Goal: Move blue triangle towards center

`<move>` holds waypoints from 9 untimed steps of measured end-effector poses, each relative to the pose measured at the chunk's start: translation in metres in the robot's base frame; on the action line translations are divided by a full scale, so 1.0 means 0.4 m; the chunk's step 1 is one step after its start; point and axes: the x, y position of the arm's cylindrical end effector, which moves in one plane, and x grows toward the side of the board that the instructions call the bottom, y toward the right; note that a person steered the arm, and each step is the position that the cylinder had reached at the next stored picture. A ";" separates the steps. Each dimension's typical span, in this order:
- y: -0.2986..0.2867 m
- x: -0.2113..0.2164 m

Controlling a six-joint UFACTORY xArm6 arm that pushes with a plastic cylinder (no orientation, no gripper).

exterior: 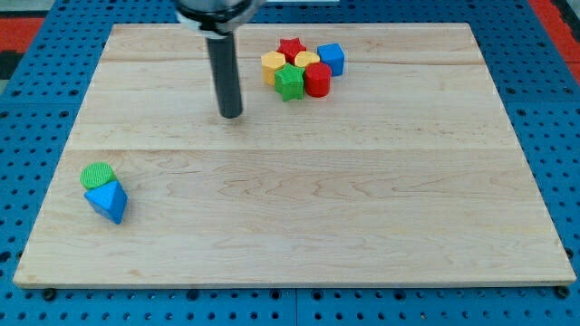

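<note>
The blue triangle (108,202) lies near the board's lower left corner. A green cylinder (97,175) touches it on its upper left side. My tip (231,113) rests on the board in the upper middle, far up and to the right of the blue triangle and to the left of the block cluster.
A cluster sits at the view's top, right of my tip: a red star (290,47), a yellow hexagon (273,65), a yellow heart (306,60), a blue cube (332,59), a green star (290,82) and a red cylinder (317,80). The wooden board (362,199) lies on a blue pegboard (32,118).
</note>
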 end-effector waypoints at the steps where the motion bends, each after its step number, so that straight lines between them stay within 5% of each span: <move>1: -0.134 -0.002; 3: -0.448 0.177; 6: -0.262 0.389; 9: -0.300 0.412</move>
